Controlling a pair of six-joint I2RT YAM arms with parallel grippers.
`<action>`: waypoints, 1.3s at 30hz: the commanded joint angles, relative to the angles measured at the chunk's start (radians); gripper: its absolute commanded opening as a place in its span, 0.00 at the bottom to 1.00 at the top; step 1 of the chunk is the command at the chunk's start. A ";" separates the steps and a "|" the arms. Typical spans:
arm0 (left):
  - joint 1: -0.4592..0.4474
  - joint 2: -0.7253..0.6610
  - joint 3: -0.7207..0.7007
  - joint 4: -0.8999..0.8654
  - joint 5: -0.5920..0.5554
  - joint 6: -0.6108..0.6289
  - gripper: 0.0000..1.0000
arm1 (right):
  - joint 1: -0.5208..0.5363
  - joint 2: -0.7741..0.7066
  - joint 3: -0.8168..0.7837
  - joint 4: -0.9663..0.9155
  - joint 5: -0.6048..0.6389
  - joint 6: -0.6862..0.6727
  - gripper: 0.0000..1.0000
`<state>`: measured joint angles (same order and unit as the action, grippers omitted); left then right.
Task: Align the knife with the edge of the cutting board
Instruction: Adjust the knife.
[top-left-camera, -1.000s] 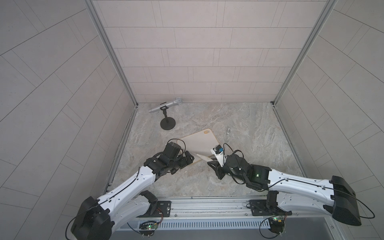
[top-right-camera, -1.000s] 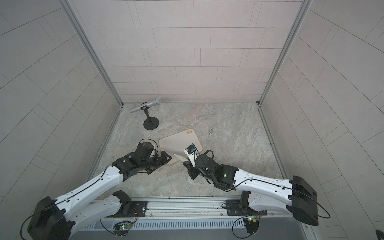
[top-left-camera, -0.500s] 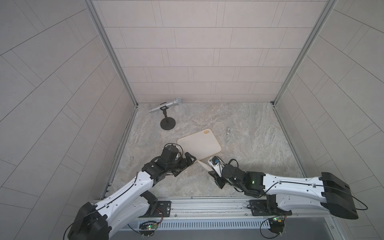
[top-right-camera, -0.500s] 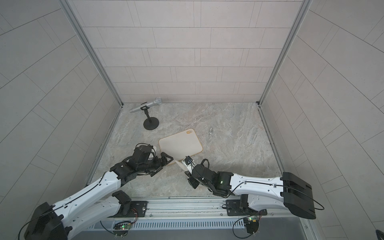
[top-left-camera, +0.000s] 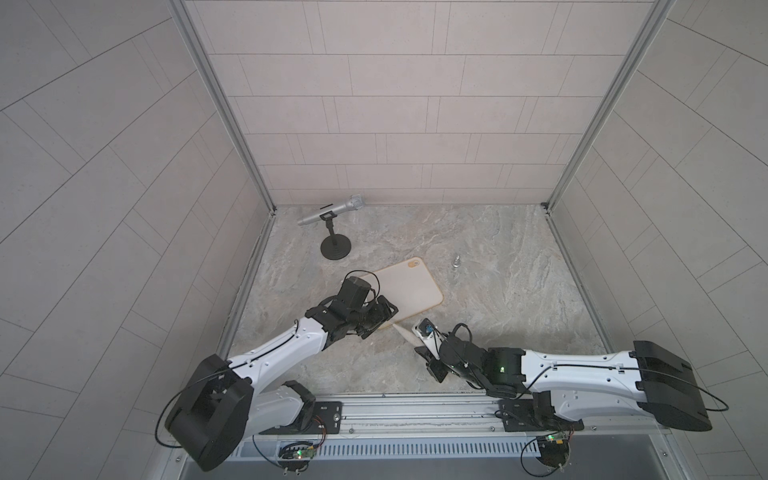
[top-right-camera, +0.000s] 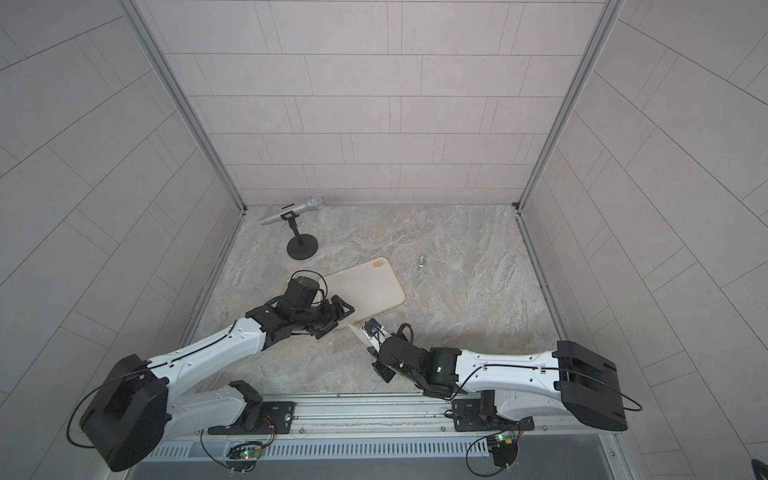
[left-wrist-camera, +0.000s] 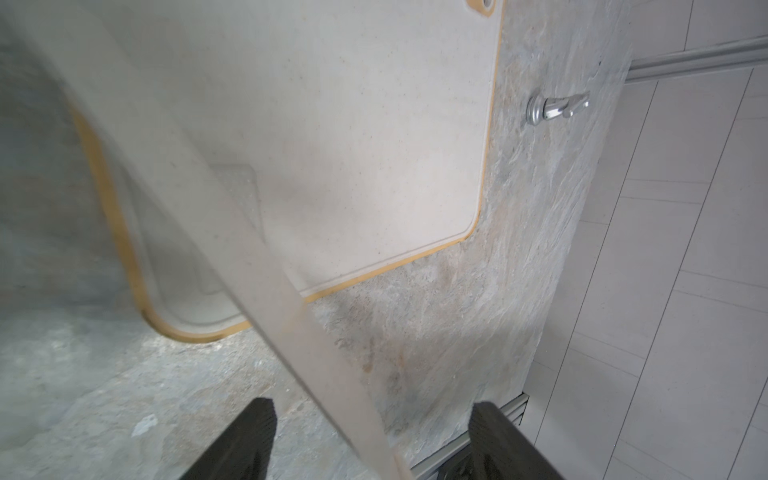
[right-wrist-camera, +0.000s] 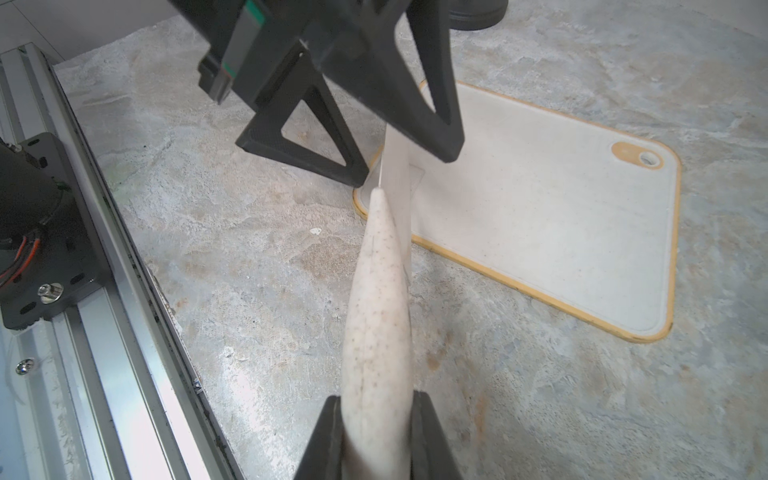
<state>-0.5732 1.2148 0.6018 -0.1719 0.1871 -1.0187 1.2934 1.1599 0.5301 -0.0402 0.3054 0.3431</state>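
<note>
At centre of both top views, the marbled table (top-left-camera: 519, 316) carries the cutting board (top-left-camera: 411, 286), flat and skewed, its hole corner toward the upper frame. We note open table all round. A microphone stand (top-left-camera: 336, 249) at upper left and a small metal fitting (top-left-camera: 456, 261) right of the board are both well apart from it.

At the board's lower-left corner the knife (top-left-camera: 405, 334) is held on edge, blade reaching over that corner. The right claw (right-wrist-camera: 376, 401) is clamped on the speckled handle's end. The left claw (left-wrist-camera: 374, 405) straddles the blade, fingers apart and not touching it as far as we see.

We judge the knife stiff, light and smooth-sided: grip the handle, steer by the blade's flats. The board's rim is low, so a nudge may slide it.
</note>
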 joint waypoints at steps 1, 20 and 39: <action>0.004 0.031 0.026 -0.004 0.019 0.028 0.67 | 0.016 0.001 0.004 0.028 -0.005 -0.013 0.00; -0.002 0.087 0.003 -0.044 0.026 0.084 0.01 | 0.049 0.047 0.031 0.021 -0.045 -0.026 0.00; -0.001 -0.149 -0.073 0.038 -0.015 0.086 0.00 | -0.101 -0.011 0.029 0.024 -0.395 0.089 1.00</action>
<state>-0.5716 1.0920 0.5339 -0.1795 0.1753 -0.9630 1.2324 1.1843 0.5610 -0.0422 0.0212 0.4042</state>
